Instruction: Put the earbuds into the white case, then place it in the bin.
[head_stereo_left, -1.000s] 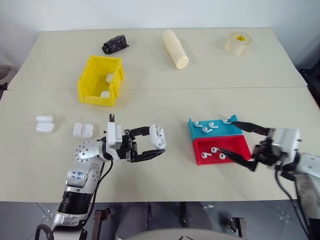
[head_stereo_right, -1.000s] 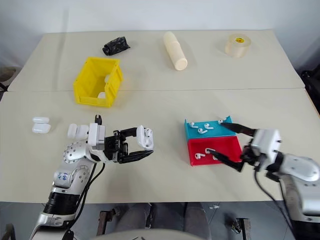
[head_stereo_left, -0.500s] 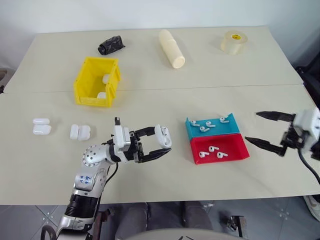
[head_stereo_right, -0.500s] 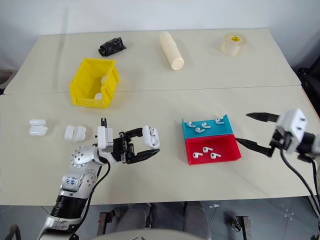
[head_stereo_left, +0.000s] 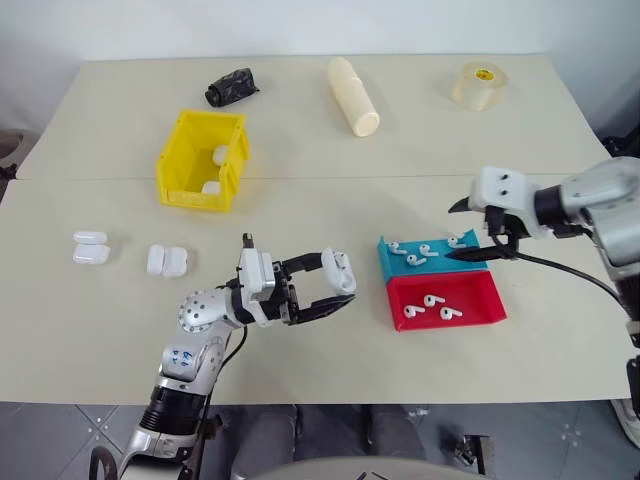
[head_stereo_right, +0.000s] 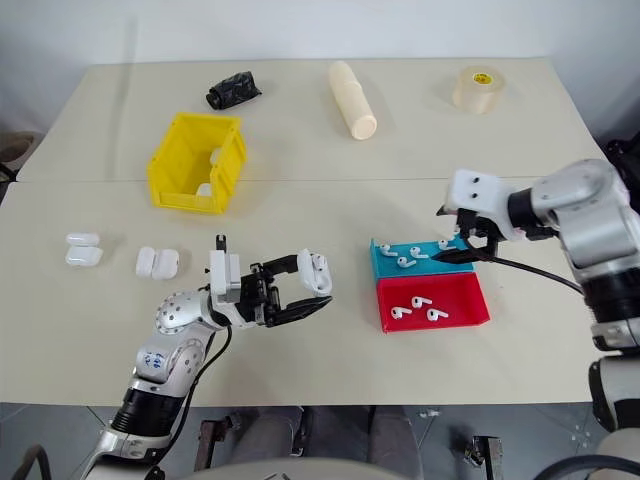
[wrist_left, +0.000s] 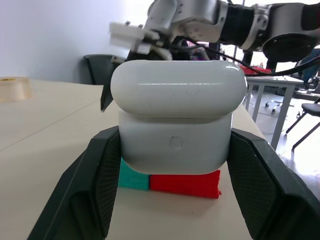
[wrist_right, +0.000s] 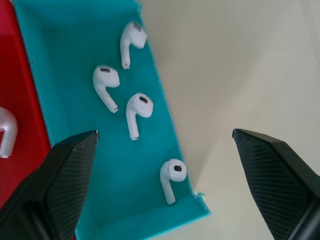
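The left gripper (head_stereo_left: 335, 290) is clamped on a small glossy white rounded plastic earbud case (head_stereo_left: 339, 272), lid open, holding it clear of the cream tabletop (head_stereo_left: 300, 370) between its two black fingers (wrist_left: 95, 185). Taking the shallow teal plastic tray (head_stereo_left: 432, 262) as the landmark, the held case hangs well to the robot's left of it, and the left gripper points towards it.

The right gripper (head_stereo_left: 478, 228) hovers over the tray's far right corner with its jaws spread wide and nothing between them. Four tiny glossy white plastic earbuds (wrist_right: 134, 112) lie loose in the tray, and three more (head_stereo_left: 432, 300) lie in the shallow red plastic tray (head_stereo_left: 450, 318) touching its near side.

The bright yellow plastic open-top bin (head_stereo_left: 178, 160) stands far to the left and beyond the teal tray, with two white cases (head_stereo_left: 215, 170) inside. Two spare white cases (head_stereo_left: 166, 261) lie on the table further left, past the left arm.
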